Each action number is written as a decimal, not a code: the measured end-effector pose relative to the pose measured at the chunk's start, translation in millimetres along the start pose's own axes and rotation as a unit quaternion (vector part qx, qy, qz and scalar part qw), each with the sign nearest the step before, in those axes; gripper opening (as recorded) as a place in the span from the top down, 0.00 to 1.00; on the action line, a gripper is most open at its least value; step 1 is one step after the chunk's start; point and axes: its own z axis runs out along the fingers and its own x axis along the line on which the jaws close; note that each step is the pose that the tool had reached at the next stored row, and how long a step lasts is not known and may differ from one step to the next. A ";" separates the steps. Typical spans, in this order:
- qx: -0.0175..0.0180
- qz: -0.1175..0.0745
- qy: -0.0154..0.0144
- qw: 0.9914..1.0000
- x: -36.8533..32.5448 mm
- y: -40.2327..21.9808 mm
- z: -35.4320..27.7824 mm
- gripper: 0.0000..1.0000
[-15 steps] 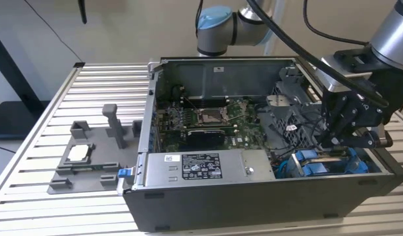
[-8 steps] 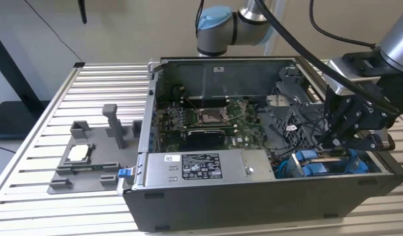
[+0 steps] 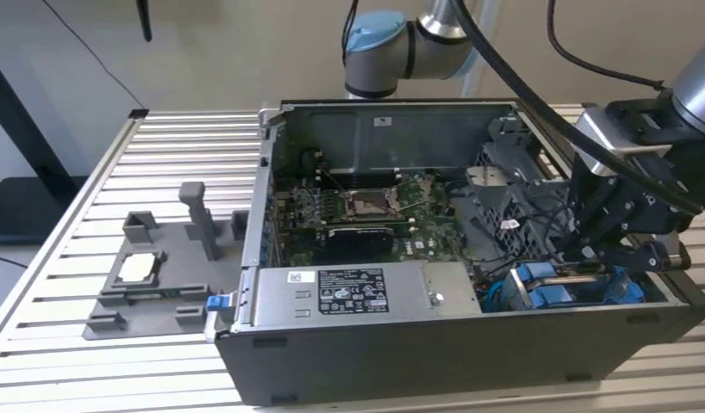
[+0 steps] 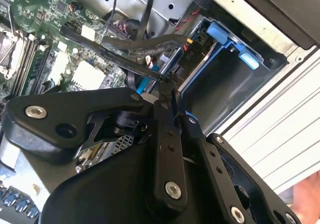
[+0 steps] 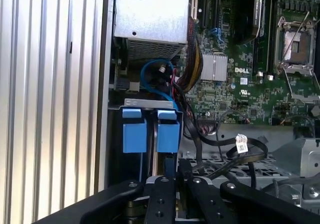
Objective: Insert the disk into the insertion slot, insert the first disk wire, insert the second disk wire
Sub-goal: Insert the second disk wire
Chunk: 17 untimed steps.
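At the lower right of the exterior view, the gripper [image 3: 610,258] is hanging inside the open case [image 3: 467,361], right over the slot [image 3: 576,288], where blue carrier plastic is showing. In the first wrist view the slot [image 5: 150,129] is sitting at centre-left with two blue tabs standing side by side under a grey metal lip, so the disk appears to be already seated; I am judging that step done, though the drive's silver face is not visible anywhere.

In the second wrist view the gripper [image 4: 169,92] is looking nearly closed, its two black fingers lying close together, and a thin black wire [image 4: 115,54] is running up to the tips. The fingers seem to be pinching its end, but the contact is hard to make out. Whether this is the first or second wire, I cannot tell. The connector on the disk is hidden behind the fingers, so how far the wiring has come is unclear.
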 end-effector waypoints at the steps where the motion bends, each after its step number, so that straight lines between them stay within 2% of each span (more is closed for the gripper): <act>1: -0.001 0.001 0.000 1.000 0.4 -0.4 0.7 0.84; 12: -0.012 0.006 -0.001 1.000 2.9 -7.3 5.7 0.84; 17: -0.014 0.008 -0.002 1.000 3.2 -11.2 6.5 0.84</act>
